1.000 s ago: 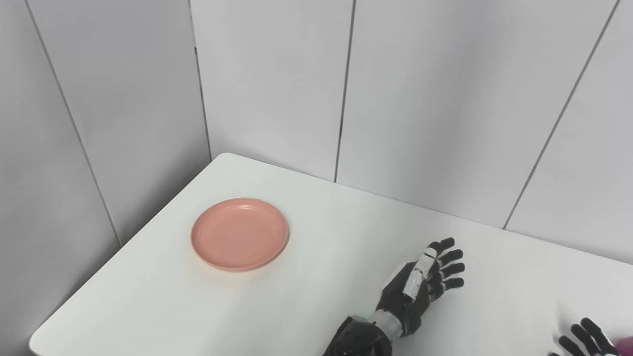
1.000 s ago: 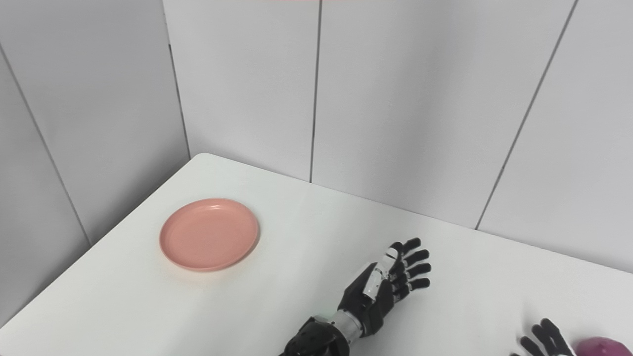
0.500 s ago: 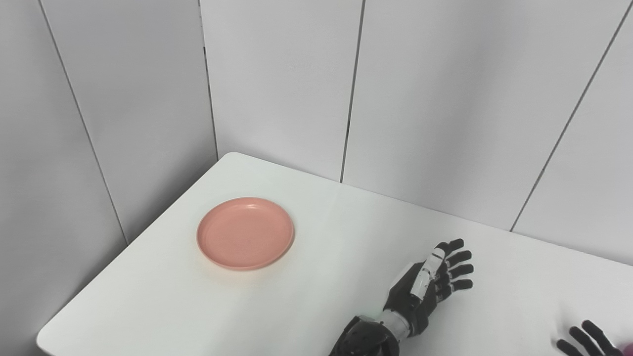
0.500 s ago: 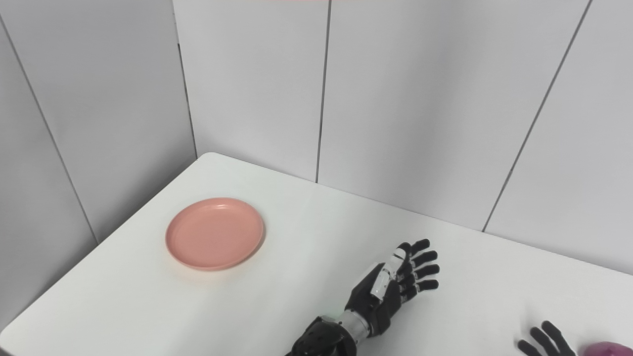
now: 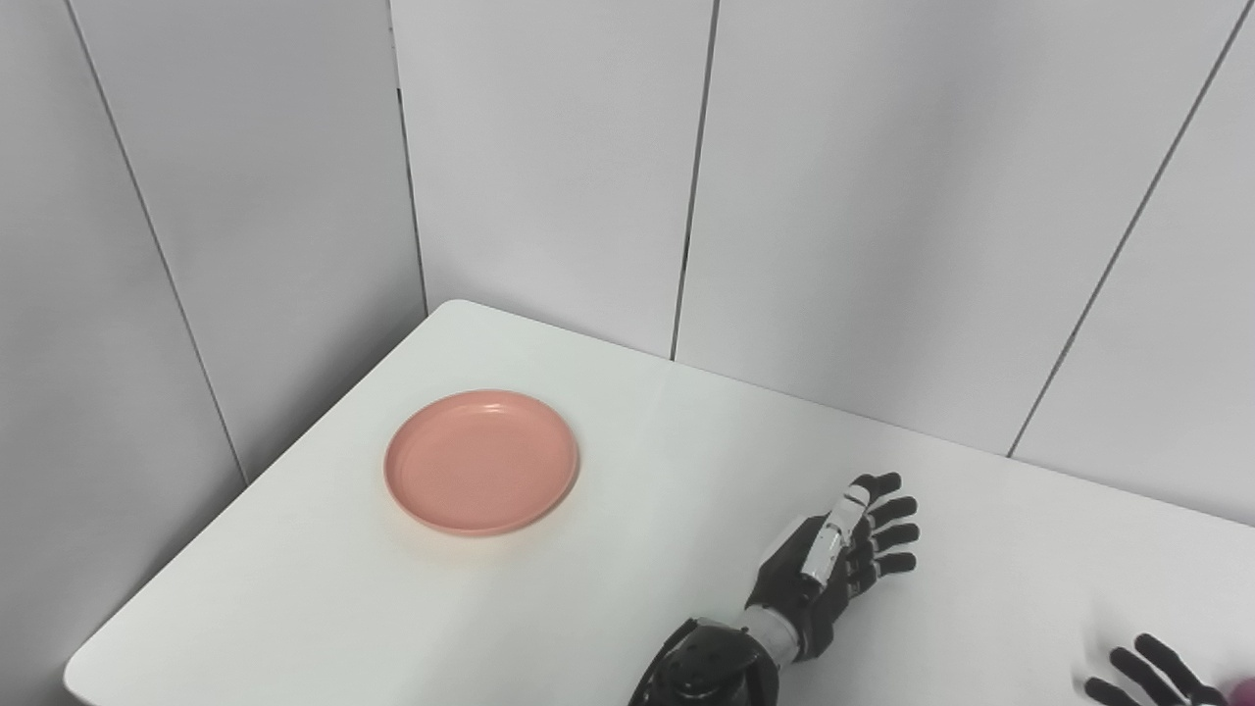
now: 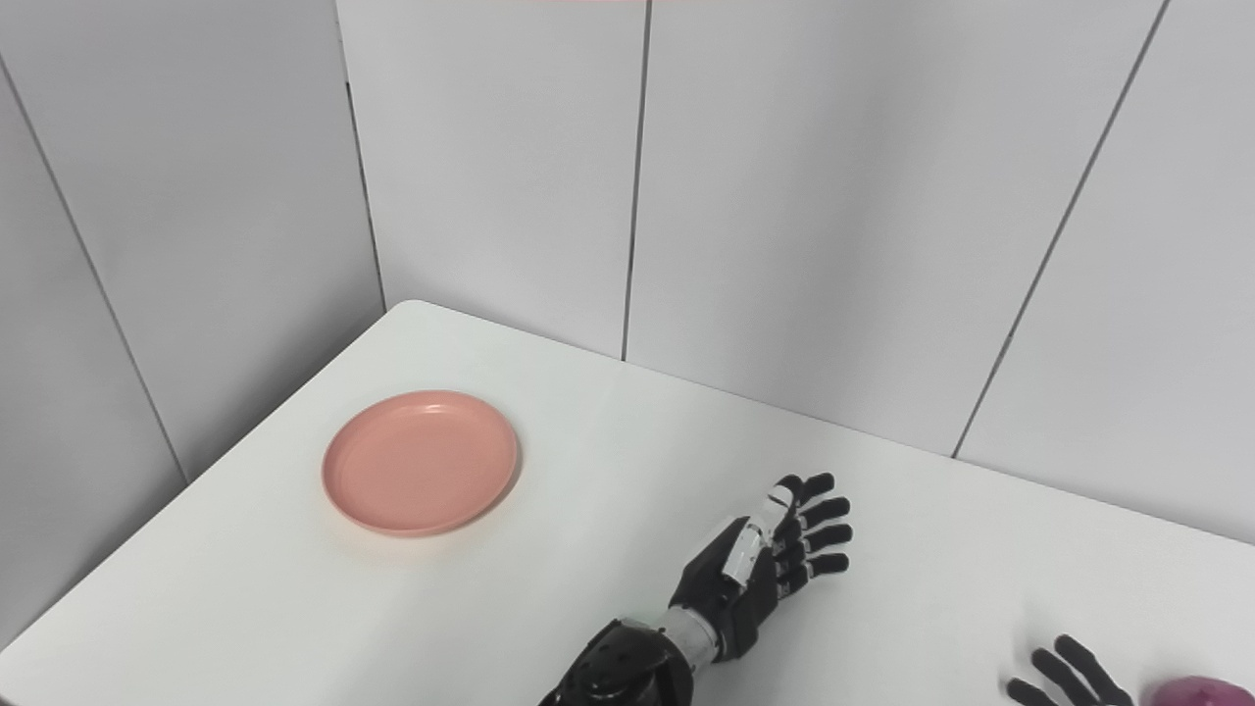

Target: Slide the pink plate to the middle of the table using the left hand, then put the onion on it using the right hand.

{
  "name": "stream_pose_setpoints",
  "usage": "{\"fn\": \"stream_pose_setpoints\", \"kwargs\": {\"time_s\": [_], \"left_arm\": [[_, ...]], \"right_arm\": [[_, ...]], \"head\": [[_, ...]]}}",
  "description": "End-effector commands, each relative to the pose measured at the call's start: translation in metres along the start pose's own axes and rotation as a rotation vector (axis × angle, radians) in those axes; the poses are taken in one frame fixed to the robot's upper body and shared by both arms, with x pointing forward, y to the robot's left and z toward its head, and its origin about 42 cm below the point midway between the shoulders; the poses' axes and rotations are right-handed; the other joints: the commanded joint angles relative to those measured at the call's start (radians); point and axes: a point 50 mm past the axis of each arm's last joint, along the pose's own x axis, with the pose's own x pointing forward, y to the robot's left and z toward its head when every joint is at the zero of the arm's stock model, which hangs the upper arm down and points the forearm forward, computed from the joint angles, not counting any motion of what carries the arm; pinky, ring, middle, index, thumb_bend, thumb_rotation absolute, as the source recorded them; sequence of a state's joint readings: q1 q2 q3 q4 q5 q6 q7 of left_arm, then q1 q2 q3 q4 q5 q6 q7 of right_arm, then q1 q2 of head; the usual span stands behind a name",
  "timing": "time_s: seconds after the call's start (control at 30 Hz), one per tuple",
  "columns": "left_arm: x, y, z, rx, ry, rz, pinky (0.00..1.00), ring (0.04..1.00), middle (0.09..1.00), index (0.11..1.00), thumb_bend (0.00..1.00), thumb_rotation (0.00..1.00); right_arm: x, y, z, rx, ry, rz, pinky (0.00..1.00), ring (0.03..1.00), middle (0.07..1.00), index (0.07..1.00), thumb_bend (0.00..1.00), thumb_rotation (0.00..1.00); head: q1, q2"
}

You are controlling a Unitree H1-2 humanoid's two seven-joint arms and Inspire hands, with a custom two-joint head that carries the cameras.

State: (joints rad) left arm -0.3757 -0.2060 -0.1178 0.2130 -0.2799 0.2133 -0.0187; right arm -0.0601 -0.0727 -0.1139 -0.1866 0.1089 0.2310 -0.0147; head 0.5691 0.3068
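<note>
An empty pink plate (image 5: pixel 480 461) lies flat on the white table (image 5: pixel 627 598), toward its left side. My left hand (image 5: pixel 833 564) hovers over the table's middle, well to the right of the plate, open with fingers spread and holding nothing. At the bottom right corner only the fingertips of my right hand (image 6: pixel 1064 677) show, spread apart. A purple onion (image 6: pixel 1196 691) peeks in just right of those fingertips, mostly cut off by the picture's edge.
Grey wall panels (image 5: pixel 549 167) stand close behind the table and along its left side. The table's rounded far corner (image 5: pixel 451 309) is behind the plate, and its left edge runs down toward the front corner (image 5: pixel 83 672).
The view has shifted a little, so the camera moved. My left hand has drawn back slightly toward me; the plate rests in the same spot on the table.
</note>
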Motion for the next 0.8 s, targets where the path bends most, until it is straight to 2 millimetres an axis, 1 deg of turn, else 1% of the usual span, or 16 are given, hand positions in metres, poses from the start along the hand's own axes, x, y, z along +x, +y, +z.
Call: {"fn": "stream_pose_setpoints", "kwargs": {"time_s": [0.0, 0.07, 0.17, 0.23, 0.3, 0.47, 0.73, 0.77], "left_arm": [[0.002, -0.013, 0.027, 0.012, -0.095, -0.043, 0.87, 0.913, 0.932, 0.925, 0.45, 1.00], [-0.001, -0.010, 0.036, 0.028, -0.126, -0.040, 0.87, 0.913, 0.929, 0.920, 0.45, 1.00], [-0.007, -0.005, 0.057, 0.024, -0.180, -0.031, 0.89, 0.918, 0.931, 0.920, 0.45, 1.00], [-0.011, -0.001, 0.067, 0.028, -0.207, -0.023, 0.88, 0.919, 0.929, 0.913, 0.45, 1.00], [-0.013, 0.002, 0.076, 0.035, -0.231, -0.014, 0.88, 0.925, 0.930, 0.906, 0.45, 1.00], [-0.017, 0.008, 0.093, 0.044, -0.280, -0.003, 0.88, 0.917, 0.922, 0.911, 0.45, 1.00], [-0.020, 0.011, 0.113, 0.045, -0.340, 0.000, 0.90, 0.925, 0.930, 0.918, 0.45, 1.00], [-0.021, 0.011, 0.115, 0.049, -0.346, 0.001, 0.91, 0.929, 0.933, 0.923, 0.45, 1.00]], "right_arm": [[0.006, 0.007, 0.013, 0.012, -0.061, 0.021, 0.31, 0.646, 0.740, 0.753, 0.21, 0.93], [0.005, 0.010, 0.014, 0.010, -0.056, 0.020, 0.30, 0.644, 0.739, 0.746, 0.22, 0.93], [0.005, 0.013, 0.014, 0.009, -0.051, 0.017, 0.26, 0.647, 0.741, 0.730, 0.22, 0.95], [0.004, 0.015, 0.013, 0.008, -0.052, 0.018, 0.25, 0.666, 0.757, 0.729, 0.22, 0.97], [0.005, 0.016, 0.013, 0.007, -0.053, 0.020, 0.24, 0.680, 0.768, 0.727, 0.25, 0.97], [0.006, 0.017, 0.012, 0.006, -0.056, 0.020, 0.22, 0.699, 0.780, 0.721, 0.28, 0.96], [0.007, 0.015, 0.011, 0.008, -0.052, 0.020, 0.22, 0.727, 0.796, 0.725, 0.33, 0.95], [0.007, 0.015, 0.011, 0.009, -0.054, 0.021, 0.24, 0.736, 0.801, 0.727, 0.33, 0.95]], "head": [[-0.008, 0.003], [-0.014, 0.004], [-0.021, 0.000], [-0.019, -0.002], [-0.016, -0.005], [-0.001, -0.016], [0.003, -0.021], [0.003, -0.021]]}}
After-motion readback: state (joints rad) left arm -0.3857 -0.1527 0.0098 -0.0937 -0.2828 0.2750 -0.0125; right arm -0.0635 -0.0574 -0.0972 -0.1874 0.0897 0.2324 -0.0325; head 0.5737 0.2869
